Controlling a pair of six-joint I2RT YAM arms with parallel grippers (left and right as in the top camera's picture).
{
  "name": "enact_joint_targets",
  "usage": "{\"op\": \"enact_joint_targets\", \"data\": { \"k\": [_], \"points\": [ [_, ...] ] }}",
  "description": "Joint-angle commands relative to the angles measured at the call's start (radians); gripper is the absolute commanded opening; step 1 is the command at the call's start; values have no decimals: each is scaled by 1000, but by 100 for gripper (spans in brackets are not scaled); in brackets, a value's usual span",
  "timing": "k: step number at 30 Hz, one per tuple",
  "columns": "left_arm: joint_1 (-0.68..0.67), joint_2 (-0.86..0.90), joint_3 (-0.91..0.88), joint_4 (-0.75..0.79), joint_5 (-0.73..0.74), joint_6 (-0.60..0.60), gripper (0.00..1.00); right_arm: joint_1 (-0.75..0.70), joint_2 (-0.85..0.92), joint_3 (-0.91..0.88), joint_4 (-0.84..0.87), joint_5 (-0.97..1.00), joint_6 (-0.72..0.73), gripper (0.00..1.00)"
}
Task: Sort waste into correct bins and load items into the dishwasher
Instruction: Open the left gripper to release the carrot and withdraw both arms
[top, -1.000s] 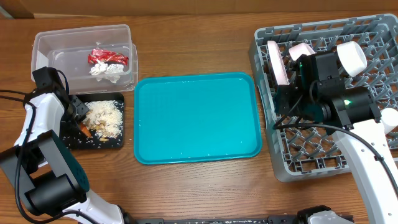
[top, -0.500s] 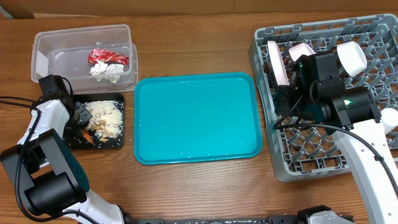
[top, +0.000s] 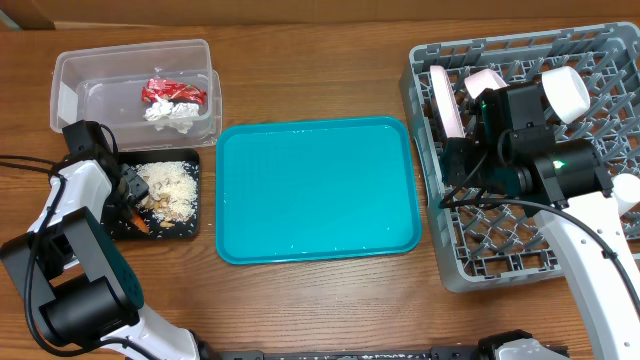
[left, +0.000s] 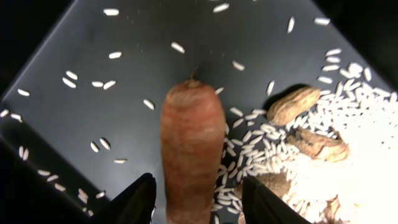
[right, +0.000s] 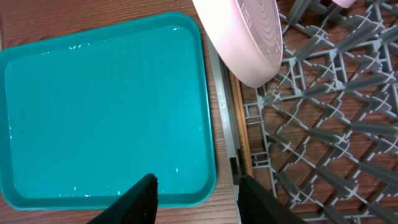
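A small orange carrot stick (left: 191, 143) lies on the black tray (left: 93, 106) among scattered rice. My left gripper (left: 198, 186) is open astride it, with a gap on each side. From overhead, the left gripper (top: 128, 200) is low over the black tray (top: 115, 228) beside the rice heap (top: 170, 185). The clear tub (top: 80, 75) holds the red wrapper (top: 172, 92) and the white tissue (top: 170, 113). My right gripper (right: 196, 186) is open and empty above the gap between the teal tray (right: 106, 106) and the grey rack (top: 520, 260). A pinkish-white bowl (right: 249, 37) stands on edge in the rack.
A white cup (top: 565, 90) sits in the rack's far part. A thin wooden stick (right: 239, 124) runs along the rack's left wall. Brown nut-like shells (left: 293, 106) lie in the rice. The teal tray (top: 318, 190) fills the table's middle.
My left gripper moved slightly toward the black tray's near side and its jaws opened off the carrot stick, which now rests on the tray. The right arm has not moved.
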Motion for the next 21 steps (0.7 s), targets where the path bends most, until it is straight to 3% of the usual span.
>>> {"op": "enact_joint_targets", "data": {
  "k": [1, 4, 7, 12, 14, 16, 18, 20, 21],
  "points": [
    [3, -28, 24, -26, -5, -11, 48, 4, -2, 1, 8, 6, -6, 45],
    [-7, -74, 62, -55, 10, -10, 49, 4, -2, 1, 23, 5, -6, 45],
    [-32, -149, 98, -68, 71, -5, 49, 4, -2, 1, 81, 1, -5, 56],
    [-144, -278, 114, -58, 232, 132, 56, 5, 11, 1, 242, -94, -6, 66],
    [-203, -303, 114, -68, 265, 207, 66, 5, 26, 1, 281, -155, -32, 70],
    [-275, -312, 114, -130, 272, 262, 84, 5, 46, 1, 280, -226, -105, 79],
    [-329, -310, 114, -247, 271, 271, 91, 5, 67, 1, 227, -245, -151, 86],
    [-367, -304, 114, -381, 275, 262, 100, 5, 86, 1, 150, -237, -152, 100],
    [-383, -303, 114, -446, 275, 251, 100, 3, 94, 1, 116, -233, -153, 100]
  ]
}}
